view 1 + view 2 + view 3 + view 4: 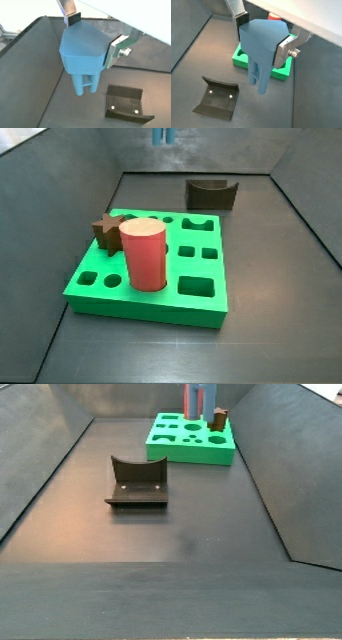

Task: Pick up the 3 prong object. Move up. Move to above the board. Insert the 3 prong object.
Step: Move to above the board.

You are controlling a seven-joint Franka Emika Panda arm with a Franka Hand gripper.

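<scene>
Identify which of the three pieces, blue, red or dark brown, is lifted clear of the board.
The 3 prong object, the light-blue one, hangs in the gripper, its jaws shut on it. The red cylinder and brown star piece stand in the board.

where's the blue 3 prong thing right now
The 3 prong object is clamped in the tool, lifted off the floor in both wrist views, prongs down. In a wrist view the board shows behind it, the dark U-shaped block on the floor nearby.

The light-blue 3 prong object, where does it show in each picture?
Wrist view: tall light-blue 3 prong object held in the gripper.
Wrist view: centre, above the bright green board.
Side view: prongs at top edge.
Side view: in front of the red cylinder.
Shared landmark: the dark U-shaped block.
</scene>
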